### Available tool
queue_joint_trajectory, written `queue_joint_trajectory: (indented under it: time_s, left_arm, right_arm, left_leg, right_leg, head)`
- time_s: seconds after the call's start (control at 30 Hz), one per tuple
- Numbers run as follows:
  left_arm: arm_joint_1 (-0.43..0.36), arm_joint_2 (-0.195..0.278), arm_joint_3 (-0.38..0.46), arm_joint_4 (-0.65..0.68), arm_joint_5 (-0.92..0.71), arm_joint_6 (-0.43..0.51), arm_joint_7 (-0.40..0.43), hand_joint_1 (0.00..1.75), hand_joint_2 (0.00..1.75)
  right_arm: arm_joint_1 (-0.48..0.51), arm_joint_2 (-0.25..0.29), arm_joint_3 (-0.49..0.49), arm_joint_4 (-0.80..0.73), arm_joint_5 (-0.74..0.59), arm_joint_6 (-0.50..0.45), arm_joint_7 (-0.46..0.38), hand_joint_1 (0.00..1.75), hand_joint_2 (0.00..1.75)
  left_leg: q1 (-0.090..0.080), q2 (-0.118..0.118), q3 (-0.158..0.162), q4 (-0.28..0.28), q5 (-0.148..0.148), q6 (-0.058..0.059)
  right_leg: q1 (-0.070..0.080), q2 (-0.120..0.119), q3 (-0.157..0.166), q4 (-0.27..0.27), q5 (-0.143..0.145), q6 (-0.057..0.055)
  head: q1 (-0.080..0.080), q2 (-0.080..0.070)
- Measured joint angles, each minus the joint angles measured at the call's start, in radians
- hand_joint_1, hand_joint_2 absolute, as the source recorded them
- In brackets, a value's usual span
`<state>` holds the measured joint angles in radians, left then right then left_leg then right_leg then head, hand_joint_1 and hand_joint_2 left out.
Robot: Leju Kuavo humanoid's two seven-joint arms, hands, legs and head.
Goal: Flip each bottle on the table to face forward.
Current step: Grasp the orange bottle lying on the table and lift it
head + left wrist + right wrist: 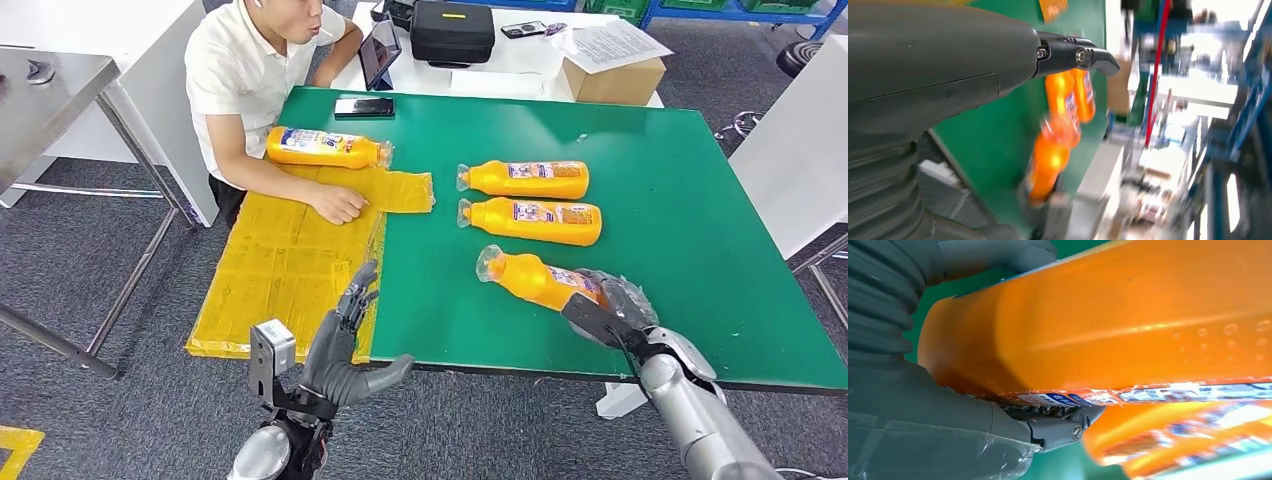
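Several orange bottles lie on the green table. My right hand grips the base of the nearest bottle, which lies tilted with its clear cap toward the left; the right wrist view shows its orange body pressed against my palm. Two more bottles lie side by side beyond it, labels up. A fourth bottle lies at the far left by a person's forearm. My left hand hovers open at the table's front edge, holding nothing; the left wrist view shows its fingers spread.
A person sits at the far left corner, one hand resting on a yellow flattened sheet that overhangs the table's left edge. A phone lies on the far edge. Behind stand a black case and a cardboard box.
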<state>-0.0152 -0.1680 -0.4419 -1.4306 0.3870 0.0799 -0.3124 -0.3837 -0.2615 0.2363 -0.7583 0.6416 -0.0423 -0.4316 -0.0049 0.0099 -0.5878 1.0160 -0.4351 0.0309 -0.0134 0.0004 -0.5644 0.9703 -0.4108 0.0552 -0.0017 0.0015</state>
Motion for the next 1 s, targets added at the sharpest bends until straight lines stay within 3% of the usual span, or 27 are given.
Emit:
queue_joint_trajectory:
  time_s: [0.17,0.47,0.73,1.0]
  left_arm:
    - [0.001,-0.015,0.024,0.027,0.138,0.076,0.044,0.0,1.75]
    - [0.003,-0.016,0.039,0.093,0.217,0.088,0.067,0.0,1.75]
    - [-0.036,-0.014,-0.007,0.16,0.179,0.066,0.053,0.0,1.75]
    - [-0.083,-0.01,-0.043,0.178,0.081,0.057,0.013,0.0,1.75]
  right_arm:
    - [0.07,0.075,-0.009,-0.138,-0.108,-0.005,-0.01,1.75,1.75]
    - [0.133,0.165,0.015,-0.257,-0.171,-0.007,-0.044,1.75,1.75]
    - [0.146,0.301,0.161,-0.284,-0.229,-0.039,-0.026,1.75,1.75]
    - [0.108,0.381,0.301,-0.211,-0.247,-0.035,-0.024,1.75,1.75]
  left_leg:
    - [0.003,0.0,-0.003,0.0,0.0,-0.001]
    - [0.003,-0.002,-0.015,0.0,0.003,-0.002]
    - [0.004,-0.003,-0.023,0.0,0.004,-0.003]
    - [0.004,-0.004,-0.026,0.0,0.004,-0.003]
  right_leg:
    - [0.003,0.0,-0.004,0.0,0.0,-0.001]
    - [0.003,-0.001,-0.013,0.002,0.001,-0.002]
    - [0.003,-0.002,-0.021,0.004,0.0,-0.003]
    - [0.003,-0.002,-0.024,0.004,0.0,-0.003]
  head:
    - [0.0,0.0]
    - [0.0,0.0]
    - [0.0,0.0]
    - [0.0,0.0]
